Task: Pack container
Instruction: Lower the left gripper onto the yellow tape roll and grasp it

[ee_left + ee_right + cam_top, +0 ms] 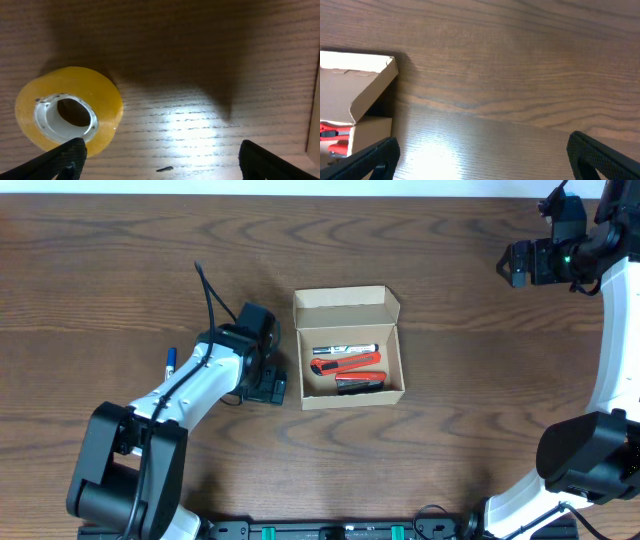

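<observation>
While only my right pincer stands clear of the work, I record the following.

Item 1: the container [348, 350] sits at the centre of the overhead frame on the wooden table [460, 450]. Its flap lid is open and stands along the upper edge. Three things lie inside, side by side: a pale marker [345, 349] uppermost, an orange-red cutter [346, 363] below it, and a red-and-black item [360, 383] lowest (I cannot tell what kind).

Item 2: my left pincer [161, 152] is just left of the container in the overhead frame, pointed down at the table. Its jaws are spread wide and grip nothing. Bare wood shows between the fingers [62, 159]. A roll of yellow tape [70, 114] lies flat at the left of the wrist frame, close to the left-hand finger. I cannot tell whether they touch.

Item 3: my right pincer [482, 152] is at the upper right of the overhead frame, well apart from the container. Its jaws are likewise spread wide and carry nothing.

Item 4: a blue pen [170, 361] lies on the table at the left of the overhead frame, beyond my left arm.
</observation>
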Action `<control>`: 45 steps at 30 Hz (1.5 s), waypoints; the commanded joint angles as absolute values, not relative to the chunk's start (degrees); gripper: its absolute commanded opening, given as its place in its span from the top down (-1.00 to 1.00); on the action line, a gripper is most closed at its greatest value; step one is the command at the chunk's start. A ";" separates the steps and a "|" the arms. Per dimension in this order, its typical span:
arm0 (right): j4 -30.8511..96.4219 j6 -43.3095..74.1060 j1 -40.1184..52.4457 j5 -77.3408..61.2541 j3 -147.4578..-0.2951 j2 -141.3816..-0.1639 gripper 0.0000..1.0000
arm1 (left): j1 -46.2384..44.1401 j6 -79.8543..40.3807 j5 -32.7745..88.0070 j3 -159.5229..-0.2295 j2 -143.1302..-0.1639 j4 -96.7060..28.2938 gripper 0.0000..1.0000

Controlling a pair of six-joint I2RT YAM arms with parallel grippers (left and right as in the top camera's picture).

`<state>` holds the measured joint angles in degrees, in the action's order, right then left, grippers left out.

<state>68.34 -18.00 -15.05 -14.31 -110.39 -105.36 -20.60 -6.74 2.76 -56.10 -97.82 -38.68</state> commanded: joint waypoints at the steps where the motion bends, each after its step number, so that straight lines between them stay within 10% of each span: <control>1: 68.53 -18.06 -14.92 -14.13 -109.84 -104.05 -0.98 | -20.60 -7.79 2.33 -54.39 -98.17 -38.02 -0.93; 45: 69.43 -18.48 -14.92 -14.13 -109.84 -104.05 -0.98 | -20.53 -5.74 -2.02 -57.36 -98.13 -34.28 -0.90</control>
